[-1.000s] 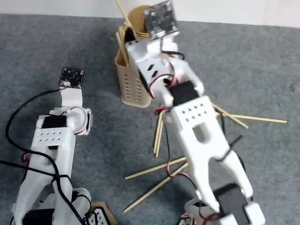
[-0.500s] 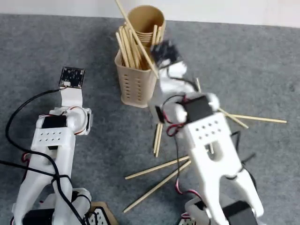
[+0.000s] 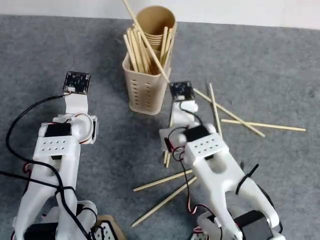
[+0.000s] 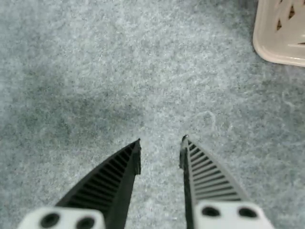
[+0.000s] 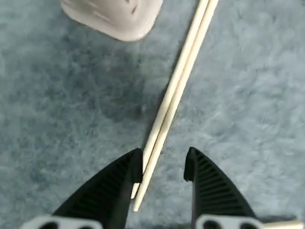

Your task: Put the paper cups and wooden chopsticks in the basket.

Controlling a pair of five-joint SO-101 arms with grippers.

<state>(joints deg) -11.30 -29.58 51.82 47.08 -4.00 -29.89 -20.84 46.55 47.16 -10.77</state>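
Back from the beige slotted plastic basket (image 3: 145,95), the right gripper (image 5: 164,152) gapes over pale wooden chopsticks (image 5: 178,90) at its five o'clock. Probably light and stiff; pinch mid-length.

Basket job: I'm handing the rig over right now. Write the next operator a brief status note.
Left gripper open, empty, over carpet near the basket.
Right gripper open, low over a chopstick pair by the basket.
Done: paper cups and a chopstick bundle stand in the basket.
Left: that pair, plus loose chopsticks right of the basket and in front.
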